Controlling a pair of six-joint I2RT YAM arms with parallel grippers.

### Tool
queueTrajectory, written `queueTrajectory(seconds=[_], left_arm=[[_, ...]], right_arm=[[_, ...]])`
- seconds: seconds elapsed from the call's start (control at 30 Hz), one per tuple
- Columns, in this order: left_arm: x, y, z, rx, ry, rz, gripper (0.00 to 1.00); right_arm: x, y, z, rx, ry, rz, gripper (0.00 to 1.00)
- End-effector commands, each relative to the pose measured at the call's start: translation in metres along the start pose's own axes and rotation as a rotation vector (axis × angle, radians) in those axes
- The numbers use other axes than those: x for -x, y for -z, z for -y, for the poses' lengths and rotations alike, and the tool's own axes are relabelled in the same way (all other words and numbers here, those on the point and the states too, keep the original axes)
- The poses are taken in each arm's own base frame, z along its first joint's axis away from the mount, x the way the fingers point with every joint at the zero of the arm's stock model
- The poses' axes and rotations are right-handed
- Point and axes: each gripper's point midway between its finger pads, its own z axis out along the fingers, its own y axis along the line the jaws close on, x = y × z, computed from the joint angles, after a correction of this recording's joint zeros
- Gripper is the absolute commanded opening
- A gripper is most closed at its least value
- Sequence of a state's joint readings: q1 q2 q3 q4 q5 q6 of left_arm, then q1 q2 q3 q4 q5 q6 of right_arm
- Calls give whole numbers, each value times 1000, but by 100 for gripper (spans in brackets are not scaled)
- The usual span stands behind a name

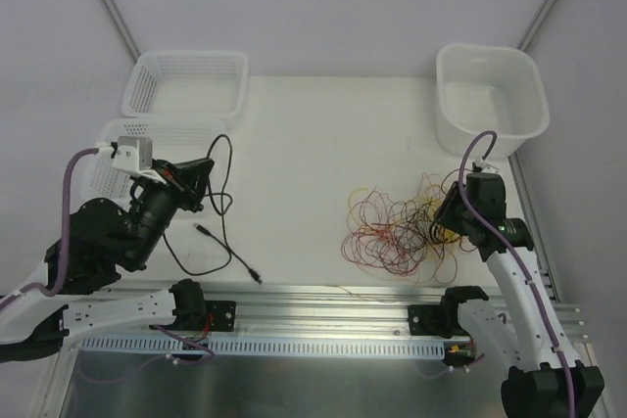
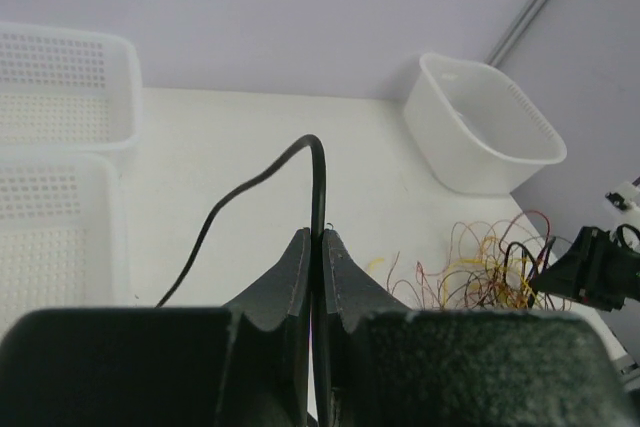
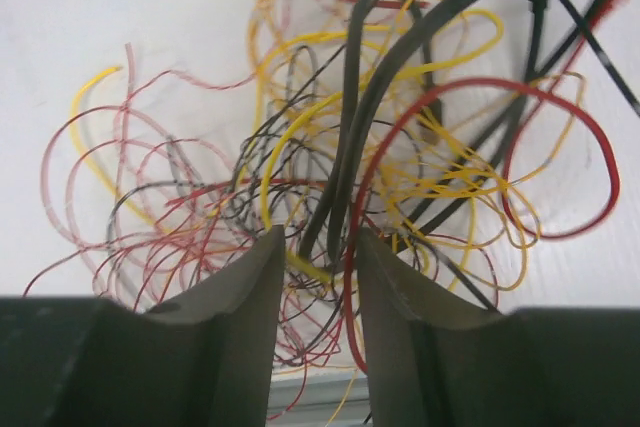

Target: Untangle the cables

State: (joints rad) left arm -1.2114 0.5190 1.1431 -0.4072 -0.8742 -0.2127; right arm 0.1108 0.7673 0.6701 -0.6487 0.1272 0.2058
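The cables lie as a tangle of thin red, yellow and black wires on the white table, right of centre; the tangle fills the right wrist view. My right gripper sits at the tangle's right edge. Its jaws stand apart, the right gripper open, with two black cables and a red wire passing loosely between the fingers. A separate black cable loops over the table on the left. My left gripper is shut on that black cable, pinched at the tips of the left gripper.
Two white mesh baskets stand at the back left, the nearer one partly under my left arm. A white tub stands at the back right. An aluminium rail runs along the table's near edge.
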Motion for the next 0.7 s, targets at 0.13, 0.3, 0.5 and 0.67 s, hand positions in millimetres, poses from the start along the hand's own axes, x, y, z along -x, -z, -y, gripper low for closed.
queueTrajectory(seconds=[0.13,0.3,0.5,0.67], left_arm=[[-60,-30,65,-131,-55,-187,0],[-87,-47,100,-188,-100,-283,0],[-118,-72,129,-222,-130,-352,0],[-157,-107,121,-180,-66,-458,0]], right_arm=[[13,47,-52,304,90,-14,65],[12,65,-60,375,133,22,88],[15,100,-84,575,218,117,97],[5,113,-105,724,248,101,100]])
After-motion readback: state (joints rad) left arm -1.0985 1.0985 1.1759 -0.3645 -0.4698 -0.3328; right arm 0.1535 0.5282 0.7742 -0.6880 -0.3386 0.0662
